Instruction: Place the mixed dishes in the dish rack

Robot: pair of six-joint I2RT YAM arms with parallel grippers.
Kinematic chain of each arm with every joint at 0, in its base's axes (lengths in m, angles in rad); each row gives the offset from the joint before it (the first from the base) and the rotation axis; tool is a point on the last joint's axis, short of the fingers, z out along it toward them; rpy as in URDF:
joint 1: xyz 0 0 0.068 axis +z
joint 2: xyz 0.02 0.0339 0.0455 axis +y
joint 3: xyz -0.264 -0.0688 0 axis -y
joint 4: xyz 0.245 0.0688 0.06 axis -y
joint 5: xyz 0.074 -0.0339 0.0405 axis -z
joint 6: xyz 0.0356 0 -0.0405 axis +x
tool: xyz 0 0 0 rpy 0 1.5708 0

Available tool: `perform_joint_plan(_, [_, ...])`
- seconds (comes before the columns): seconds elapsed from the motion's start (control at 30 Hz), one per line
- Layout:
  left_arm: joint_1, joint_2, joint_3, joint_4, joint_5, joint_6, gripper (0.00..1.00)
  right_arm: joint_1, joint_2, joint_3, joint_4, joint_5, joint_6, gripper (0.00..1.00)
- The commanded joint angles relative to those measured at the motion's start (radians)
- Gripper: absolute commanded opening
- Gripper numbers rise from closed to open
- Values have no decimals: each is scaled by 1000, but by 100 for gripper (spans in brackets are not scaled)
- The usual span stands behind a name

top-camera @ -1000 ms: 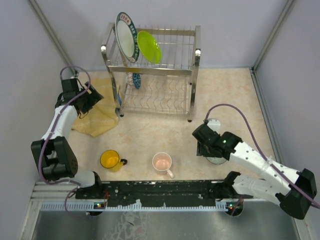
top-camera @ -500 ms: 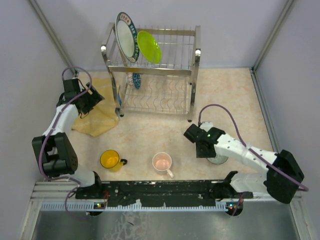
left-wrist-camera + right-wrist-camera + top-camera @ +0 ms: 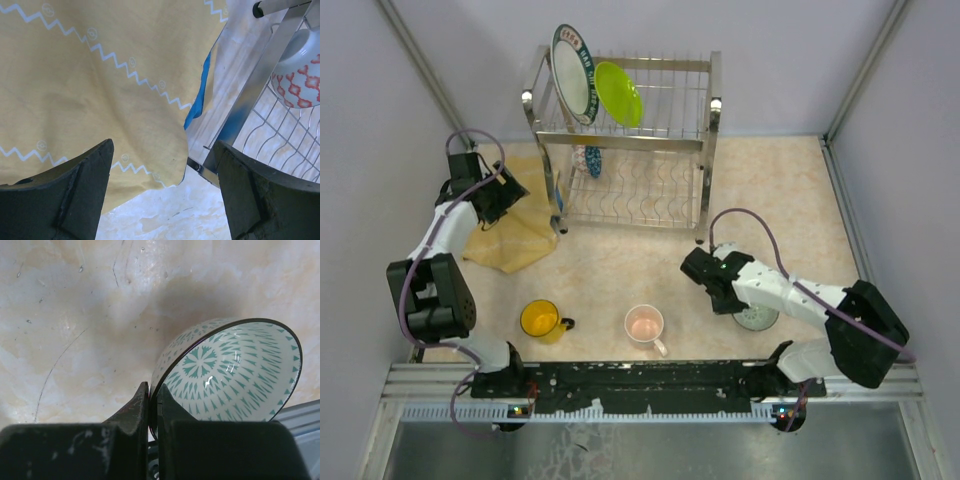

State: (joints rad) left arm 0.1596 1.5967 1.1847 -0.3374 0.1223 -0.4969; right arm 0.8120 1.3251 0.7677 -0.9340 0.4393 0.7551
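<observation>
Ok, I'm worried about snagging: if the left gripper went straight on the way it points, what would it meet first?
Probably the yellow patterned cloth, whose edge lies just ahead of the open left gripper. A post of the dish rack stands just right of that line. Depth is unclear.

Rack (image 3: 660, 140) at back, cloth (image 3: 515, 235) left of it, left mug (image 3: 538, 320) and right mug (image 3: 644, 325) before it
</observation>
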Motion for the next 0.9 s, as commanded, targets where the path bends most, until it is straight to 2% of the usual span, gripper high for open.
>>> perform_joint_plan(0.0, [4,21,40,14,-3,13,86,-10,2,23,40,28,-11,0])
perform_joint_plan(0.2, [3,28,59,10,-5,16,87,-9,-25,127,40,-32,-88,0])
perform_joint_plan(0.47, [3,21,66,0,-4,12,87,1,12,408,50,-222,-188,0])
perform_joint_plan(0.63, [3,6,51,3,-4,3,86,1,68,531,128,-428,-209,0])
perform_joint_plan(0.87, [4,-6,49,4,-13,-1,87,1,157,579,352,-721,-131,0])
